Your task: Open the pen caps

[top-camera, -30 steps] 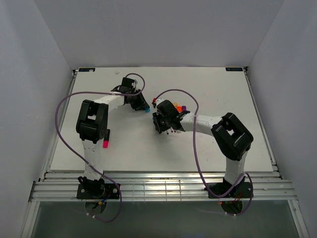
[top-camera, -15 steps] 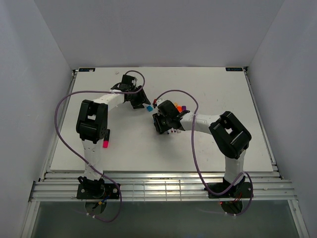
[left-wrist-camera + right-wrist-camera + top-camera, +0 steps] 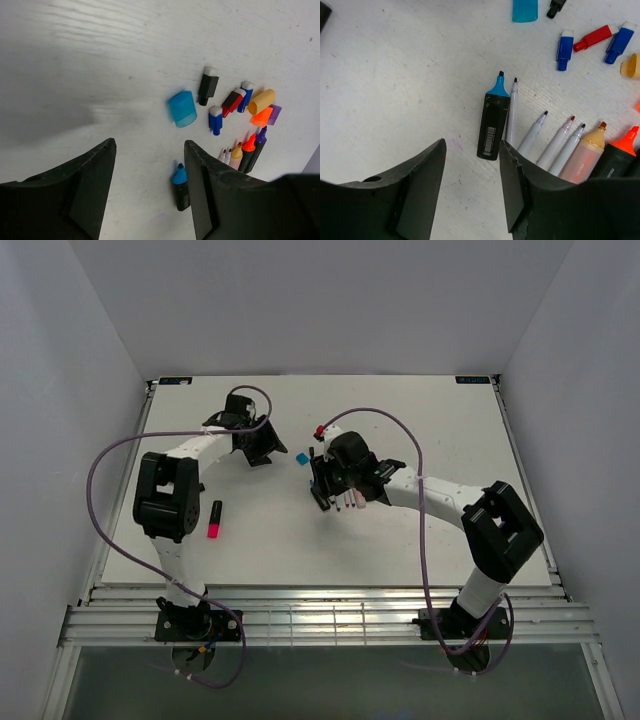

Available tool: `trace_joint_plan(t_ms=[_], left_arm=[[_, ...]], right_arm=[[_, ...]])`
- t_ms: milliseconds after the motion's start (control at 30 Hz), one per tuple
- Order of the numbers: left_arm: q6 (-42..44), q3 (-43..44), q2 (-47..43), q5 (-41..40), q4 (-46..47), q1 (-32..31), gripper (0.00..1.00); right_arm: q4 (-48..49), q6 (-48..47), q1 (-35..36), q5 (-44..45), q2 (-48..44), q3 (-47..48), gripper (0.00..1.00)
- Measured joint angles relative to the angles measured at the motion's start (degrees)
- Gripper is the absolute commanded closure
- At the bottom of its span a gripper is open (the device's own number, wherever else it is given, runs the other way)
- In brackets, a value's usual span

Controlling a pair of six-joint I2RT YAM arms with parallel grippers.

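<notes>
Both tools stand wide open, holding nothing. The left tool [image 3: 150, 147] hangs over the worktop [image 3: 420, 410]. A loose blue cap [image 3: 182, 108] lies on the worktop just ahead of it, slightly off the line of its gap. The right tool [image 3: 472, 147] hovers above a bare blue-tipped marker [image 3: 492, 122], whose barrel points straight away from it.

One pen in plain view seems to have its cap on: a black marker [image 3: 215, 510] with a pink cap [image 3: 213, 531]. It lies well behind the left tool, back beside that arm. Its long axis runs toward the arm bases, cap end nearest them. The left arm is clearly closer, so its tool would likely have to draw back.
</notes>
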Motion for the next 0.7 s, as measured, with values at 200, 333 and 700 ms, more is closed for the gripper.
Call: trace_joint_plan(t_ms=[200, 333, 700], left_arm=[[-0.52, -6.16, -10.97, -1.18, -2.51, 10.67, 0.31], [-0.76, -8.87, -16.94, -1.95, -3.78, 19.45, 0.31], [-6.75, -19.87, -26.93, -3.56, -10.38, 34.16, 0.21]], right_arm=[[-0.09, -0.48, 0.92, -0.94, -3.72, -3.48, 0.46], [-0.02, -0.48, 2.47, -2.73, -4.24, -5.79, 0.45], [1.90, -0.44, 5.90, -7.82, -5.70, -9.38, 0.45]])
